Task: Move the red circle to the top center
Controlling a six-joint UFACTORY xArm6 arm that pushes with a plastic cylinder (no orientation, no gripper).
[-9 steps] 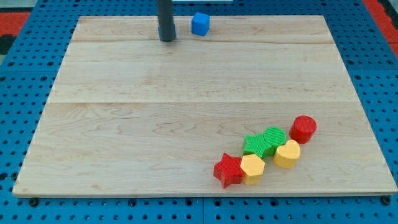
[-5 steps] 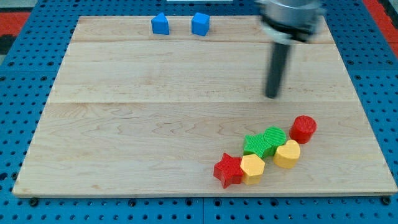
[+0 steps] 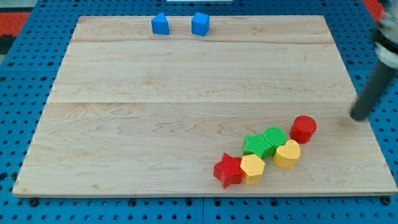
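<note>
Fingerless, my tip point(image 3: 359, 116) stood right of the red circle block point(image 3: 303, 129); best to swing below it, then push up-left.

Triangle and cube at bench point(image 3: 124, 124) top; block cluster point(image 3: 264, 155) lower right; my tip point(image 3: 359, 116) right of it, apart.

Setting is a robotics lab bench. A pale wooden board point(image 3: 186, 93) lies on a blue perforated pegboard base point(image 3: 18, 112), with red matting point(image 3: 15, 22) at 10 o'clock. Small moulded coloured blocks point(image 3: 264, 152) sit grouped at 5 o'clock, as test pieces.
</note>
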